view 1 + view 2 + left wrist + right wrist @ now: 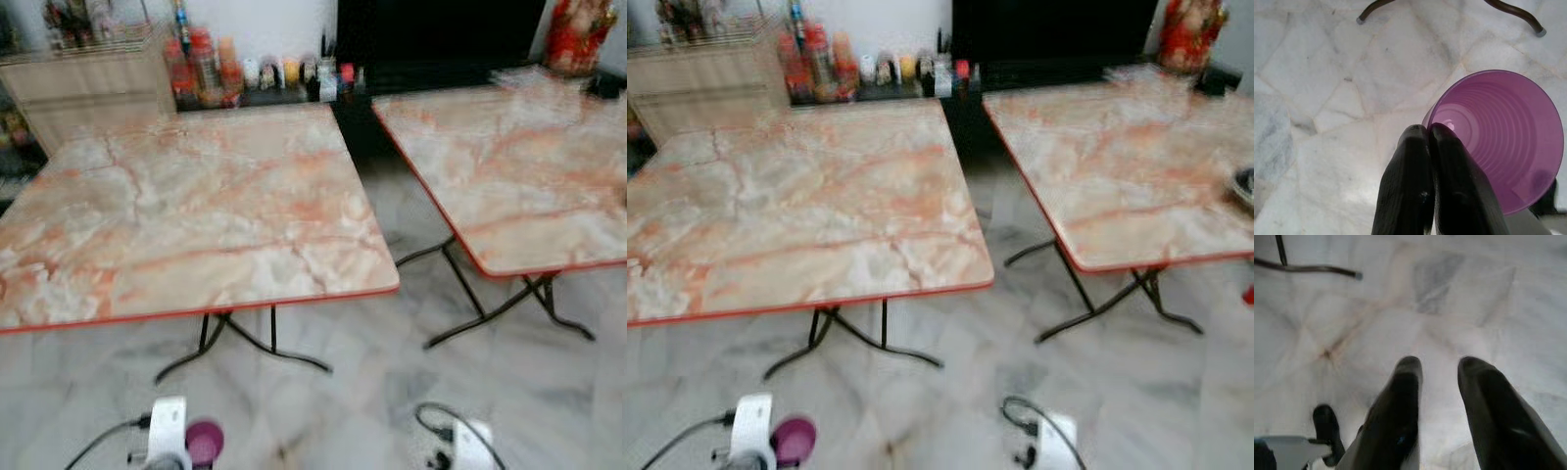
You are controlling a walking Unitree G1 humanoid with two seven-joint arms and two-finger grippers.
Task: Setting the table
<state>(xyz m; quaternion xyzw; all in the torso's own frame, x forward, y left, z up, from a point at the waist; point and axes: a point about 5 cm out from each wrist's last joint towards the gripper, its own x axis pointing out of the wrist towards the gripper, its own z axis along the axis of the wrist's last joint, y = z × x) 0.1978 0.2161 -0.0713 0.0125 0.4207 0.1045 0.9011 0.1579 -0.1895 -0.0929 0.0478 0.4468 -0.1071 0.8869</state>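
Holding a purple cup [1501, 142] by its rim, the left gripper [1429, 131] has its two black fingers pressed together on the cup wall, low above the pale marble floor [372, 401]. In front stand two marble-pattern folding tables [196, 215], side by side with a gap between. To the right, the right gripper [1440, 364] hangs over the floor, fingers apart, grasping nothing.
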